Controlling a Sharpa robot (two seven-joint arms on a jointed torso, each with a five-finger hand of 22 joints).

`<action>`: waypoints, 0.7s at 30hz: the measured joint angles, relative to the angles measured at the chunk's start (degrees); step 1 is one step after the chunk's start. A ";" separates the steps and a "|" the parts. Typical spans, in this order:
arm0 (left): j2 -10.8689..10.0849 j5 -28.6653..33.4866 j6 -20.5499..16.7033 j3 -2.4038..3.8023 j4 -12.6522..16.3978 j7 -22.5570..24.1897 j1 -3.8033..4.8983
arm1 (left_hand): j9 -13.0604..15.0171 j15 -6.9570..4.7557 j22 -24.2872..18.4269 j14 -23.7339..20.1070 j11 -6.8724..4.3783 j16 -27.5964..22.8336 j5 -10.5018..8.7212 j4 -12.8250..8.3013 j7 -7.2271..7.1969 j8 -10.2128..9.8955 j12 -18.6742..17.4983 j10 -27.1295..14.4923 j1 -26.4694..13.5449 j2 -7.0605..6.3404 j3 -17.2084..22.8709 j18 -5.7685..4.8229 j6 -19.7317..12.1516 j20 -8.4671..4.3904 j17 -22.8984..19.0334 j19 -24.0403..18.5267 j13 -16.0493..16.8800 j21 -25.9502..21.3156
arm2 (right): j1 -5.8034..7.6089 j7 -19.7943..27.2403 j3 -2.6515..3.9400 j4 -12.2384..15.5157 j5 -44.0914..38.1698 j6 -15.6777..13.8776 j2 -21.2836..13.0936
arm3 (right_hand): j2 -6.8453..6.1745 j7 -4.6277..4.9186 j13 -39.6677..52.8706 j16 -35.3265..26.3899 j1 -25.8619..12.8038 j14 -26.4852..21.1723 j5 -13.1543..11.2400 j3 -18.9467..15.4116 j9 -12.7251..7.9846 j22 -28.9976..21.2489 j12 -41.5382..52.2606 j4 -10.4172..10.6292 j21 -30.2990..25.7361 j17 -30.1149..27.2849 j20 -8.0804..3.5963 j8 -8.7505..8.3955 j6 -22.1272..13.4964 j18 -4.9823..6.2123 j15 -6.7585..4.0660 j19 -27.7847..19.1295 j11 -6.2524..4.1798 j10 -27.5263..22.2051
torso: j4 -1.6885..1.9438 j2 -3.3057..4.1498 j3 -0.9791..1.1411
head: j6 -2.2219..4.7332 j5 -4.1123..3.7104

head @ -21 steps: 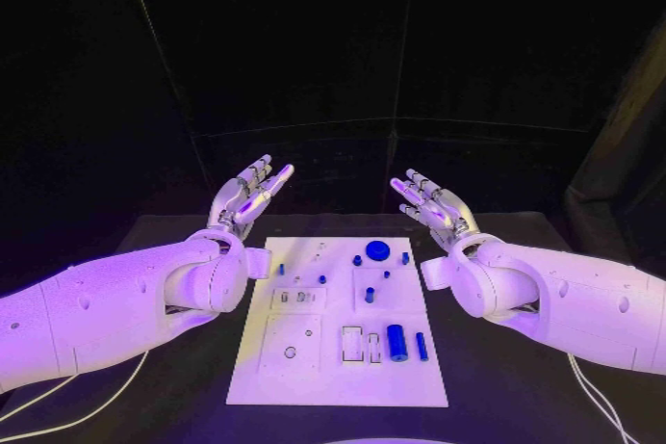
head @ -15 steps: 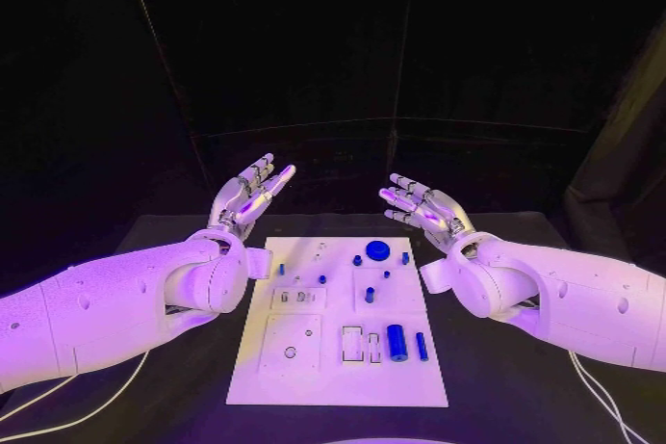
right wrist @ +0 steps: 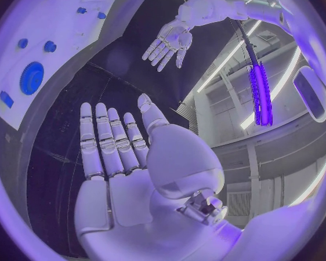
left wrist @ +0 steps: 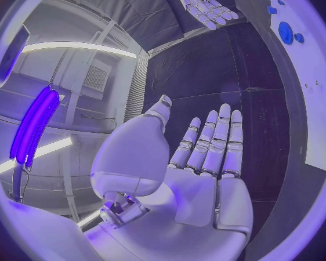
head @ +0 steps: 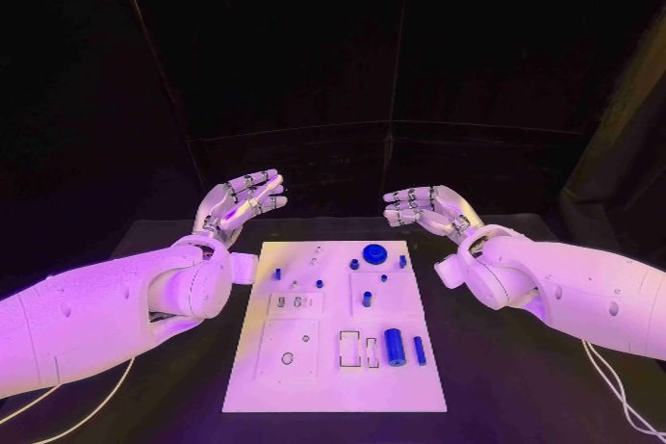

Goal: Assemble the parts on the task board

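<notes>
The task board [head: 338,367] lay between and nearer than the left hand [head: 239,202] and right hand [head: 429,209], both spread, holding nothing.

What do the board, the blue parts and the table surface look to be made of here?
Board: flat white plate, matte, likely plastic or painted metal; no glare, crisp cut-outs. Blue parts, such as the round disc and the cylinder: smooth, uniformly coloured, probably moulded or printed plastic. Table: dull black, possibly cloth or matte laminate; cannot tell which.

The flat white plastic task board [head: 338,367] looks matt and smooth; the small blue plastic parts [head: 396,346] look slightly glossy; the black table [head: 166,367] is matt.
</notes>
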 measured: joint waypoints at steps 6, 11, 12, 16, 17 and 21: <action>-0.40 -0.07 1.19 0.02 0.71 0.26 0.06 | 0.50 -3.64 0.06 12.56 -3.00 2.50 0.00 -2.97 1.60 2.67 1.66 11.29 3.00 0.87 -0.39 1.37 13.40 -2.21 1.67 12.72 -0.19 2.61 | 0.53 -0.91 -0.06 -0.28 -5.14 0.19 0.08 | -0.88 1.21 0.00 0.65 1.58 7.20 0.21 0.93 0.05 0.07 0.10 -1.23 1.62 0.21 -1.51 0.45 6.29 0.90 -1.69 5.39 -1.29 6.73 | -0.04 0.60 0.03 | 0.47 -0.08; -2.15 -1.24 2.92 -0.08 3.20 0.30 0.04 | -0.14 -5.12 -0.92 17.60 -4.21 2.62 0.00 -4.36 2.32 2.57 0.96 15.62 3.68 1.45 -0.88 1.35 17.27 -3.70 3.12 17.92 -0.73 2.57 | 3.08 -6.09 0.19 -1.73 -18.90 1.71 1.84 | -2.03 0.35 0.07 1.20 3.18 14.32 0.40 2.72 0.02 0.61 -1.18 -1.53 4.10 0.82 -3.84 -0.12 10.51 0.89 -3.83 10.84 -2.77 12.18 | 0.31 2.27 -0.09 | 1.15 -0.37; -2.40 -1.47 3.19 -0.09 3.60 0.30 0.02 | -0.23 -5.21 -1.04 17.67 -4.35 2.34 0.00 -4.54 2.25 2.36 0.71 15.76 3.68 1.45 -0.83 1.35 17.34 -3.86 3.25 18.08 -0.78 2.33 | 3.29 -7.18 0.19 -1.93 -21.64 2.12 2.22 | -2.30 0.18 0.07 1.44 3.44 15.68 0.40 2.96 0.00 0.81 -1.40 -1.60 4.68 1.04 -4.26 -0.27 11.11 0.89 -4.21 11.86 -3.03 13.03 | 0.39 2.52 -0.15 | 1.26 -0.43; -2.86 -2.43 4.27 -0.09 4.87 0.30 0.00 | -0.55 -5.21 -1.78 17.67 -4.23 1.10 0.00 -4.98 2.25 1.58 -0.36 16.03 3.97 1.75 -1.03 1.36 17.74 -3.70 3.59 18.40 -1.07 1.24 | 4.05 -11.89 0.16 -2.62 -32.69 4.16 3.39 | -2.77 -0.58 0.13 2.74 3.91 21.02 0.40 3.58 -0.05 1.80 -2.25 -1.64 7.30 2.09 -5.96 -0.92 12.71 0.89 -5.70 15.75 -3.94 15.70 | 0.75 3.61 -0.46 | 1.40 -0.72; -2.94 -2.64 4.47 -0.09 5.06 0.30 0.00 | -0.61 -5.21 -2.04 17.67 -4.11 0.63 0.00 -5.15 2.25 1.38 -0.72 16.15 3.97 1.75 -1.17 1.36 17.74 -3.70 3.59 18.40 -1.12 0.83 | 4.24 -12.95 0.16 -2.75 -35.05 4.65 3.66 | -3.06 -0.65 0.13 3.16 4.16 22.24 0.40 3.70 -0.05 2.06 -2.48 -1.71 7.96 2.43 -6.30 -0.94 13.17 0.89 -6.05 16.65 -4.22 16.14 | 0.86 3.97 -0.54 | 1.52 -0.79; -3.15 -3.27 5.14 -0.08 5.62 0.30 0.00 | -0.64 -5.14 -2.54 17.60 -4.03 -0.15 0.00 -5.45 2.46 1.05 -1.25 16.23 3.97 1.75 -1.19 1.35 17.95 -3.70 3.68 18.40 -1.19 0.19 | 4.72 -17.06 0.21 -2.98 -44.27 6.66 5.14 | -5.43 -1.89 0.18 7.36 3.22 29.87 -0.29 4.76 -0.14 4.74 -4.49 -1.56 14.12 6.09 -9.31 -2.57 15.18 0.87 -8.63 23.79 -5.67 18.81 | 1.15 5.08 -0.77 | 1.95 -0.81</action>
